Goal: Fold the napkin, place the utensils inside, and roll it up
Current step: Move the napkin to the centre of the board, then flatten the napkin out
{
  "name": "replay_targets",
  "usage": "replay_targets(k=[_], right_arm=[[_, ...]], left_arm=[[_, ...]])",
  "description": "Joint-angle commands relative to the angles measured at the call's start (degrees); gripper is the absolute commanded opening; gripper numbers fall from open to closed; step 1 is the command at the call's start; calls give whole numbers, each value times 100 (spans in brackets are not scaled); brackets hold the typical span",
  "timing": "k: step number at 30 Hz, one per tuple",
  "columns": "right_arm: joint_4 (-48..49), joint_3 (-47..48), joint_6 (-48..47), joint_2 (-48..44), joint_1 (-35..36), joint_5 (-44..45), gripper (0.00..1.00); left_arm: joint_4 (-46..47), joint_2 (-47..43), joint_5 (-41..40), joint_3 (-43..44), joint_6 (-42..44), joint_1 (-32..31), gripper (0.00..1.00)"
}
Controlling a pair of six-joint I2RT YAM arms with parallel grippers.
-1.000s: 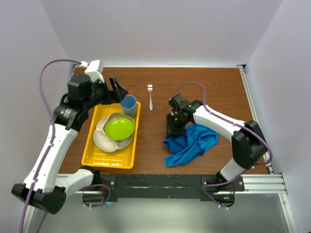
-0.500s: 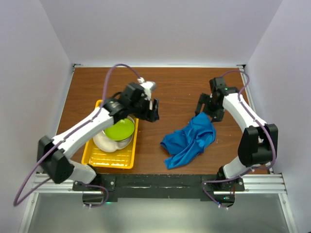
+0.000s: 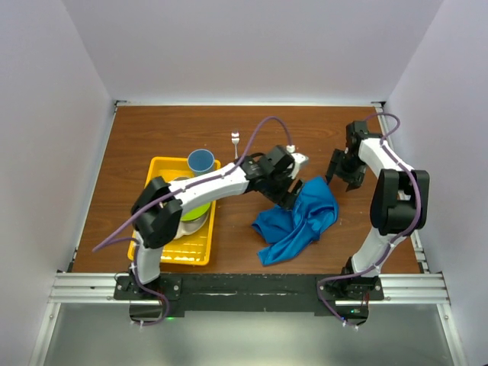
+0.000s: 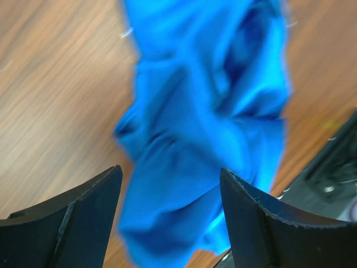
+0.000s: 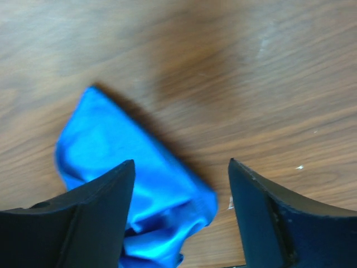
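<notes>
The napkin (image 3: 299, 219) is a crumpled bright blue cloth lying on the wooden table right of centre. My left arm reaches across the table, and my left gripper (image 3: 287, 192) hangs open over the napkin's upper left edge. In the left wrist view the napkin (image 4: 206, 111) fills the gap under the open left gripper (image 4: 170, 173). My right gripper (image 3: 341, 171) stands open just right of the napkin's top corner. The right wrist view shows that corner (image 5: 117, 151) below the right gripper (image 5: 181, 163), with nothing held. The fork (image 3: 235, 141) lies behind the left arm.
A yellow tray (image 3: 152, 238) on the left holds a blue cup (image 3: 201, 162), a green plate (image 3: 195, 210) and white dishes. My left arm's purple cable arcs over the table's middle. White walls close in the table on three sides.
My left arm swung from the tray's far side across to the napkin. My right gripper let go of the napkin and pulled back to the right, now wider open.
</notes>
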Motion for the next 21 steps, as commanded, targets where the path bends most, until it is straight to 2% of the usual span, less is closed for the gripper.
replay_targets(k=[1,6,13,14,16,19,20,21], right_arm=[[542,-491,-278,-107,-22,-431,68],[841,-870,-287,-72,-13,-503,55],[894,-915,-278,-80,-22,-582,46],[894,-923,-278,-54,-22,-582,39],[929,-958,-287,-36,-13,-591,34],[973,-941,-261,-19,-22,-591,17],[990,-932,-252,-36,-13,-617,6],[991,-880,-234,-36,-13,-643,0]], left_arm=[[43,498,418,813,77,-256,74],[-150,1034,340,1270,173,-344,69],[-397,1273,49,1359,235,-353,47],[-388,1255,23,1333,243,-353,44],[-388,1238,-4,1262,235,-353,35],[-450,1141,-118,1271,244,-353,21],[-458,1036,-179,1280,252,-353,19],[-537,966,-354,1297,261,-353,13]])
